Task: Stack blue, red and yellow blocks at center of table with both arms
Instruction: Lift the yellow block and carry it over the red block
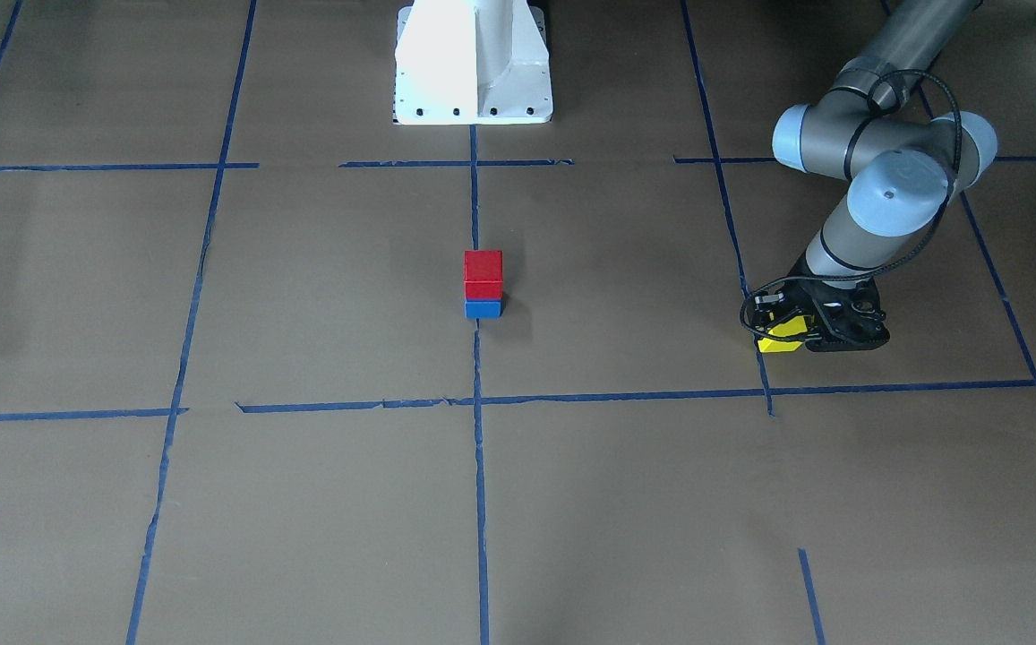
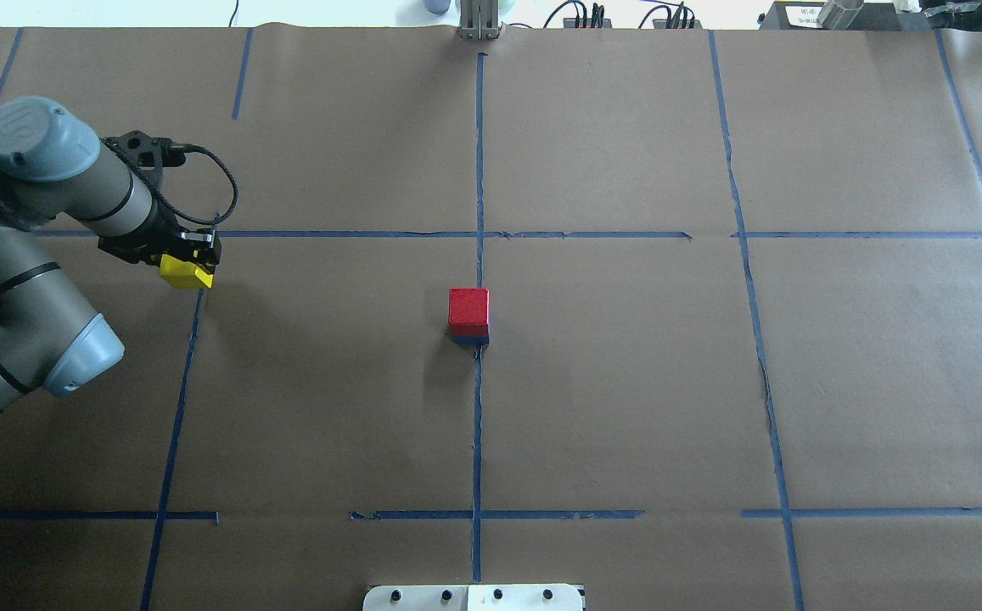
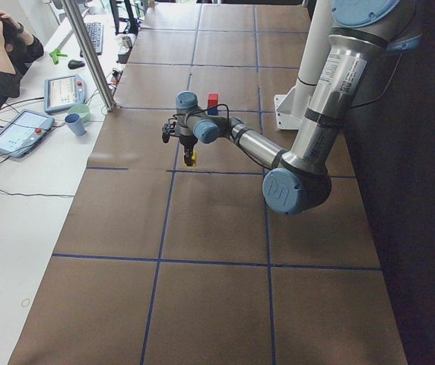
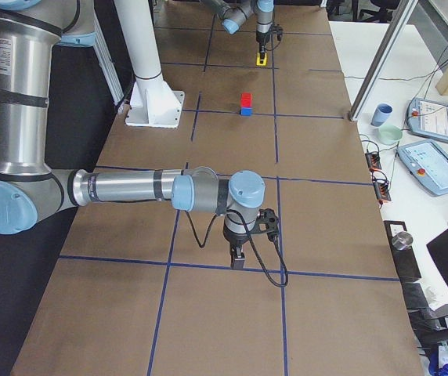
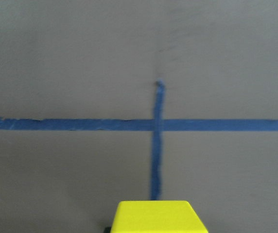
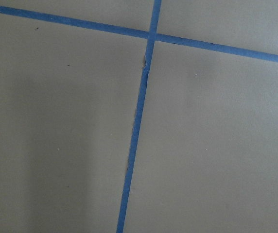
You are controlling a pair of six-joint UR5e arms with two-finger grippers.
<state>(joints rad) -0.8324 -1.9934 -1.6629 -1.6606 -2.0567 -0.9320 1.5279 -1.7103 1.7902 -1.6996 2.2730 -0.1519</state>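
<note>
The robot's left two-finger gripper (image 2: 190, 255) is clamped on a yellow block (image 2: 183, 272) at the left side of the brown paper-covered table (image 2: 626, 382), by a crossing of the blue tape grid lines (image 2: 479, 424). The block sits tilted between the black fingers; it is clear of the paper. At the centre of the table, well apart from the gripper, a red block (image 1: 483, 273) rests squarely on top of a blue block (image 1: 483, 309), the pair standing on the middle tape line. The right arm shows only in the side view from the table's right end, where its right gripper (image 4: 238, 257) points down well above the paper at the near right of the table. Whether its fingers are apart or together cannot be told.
</note>
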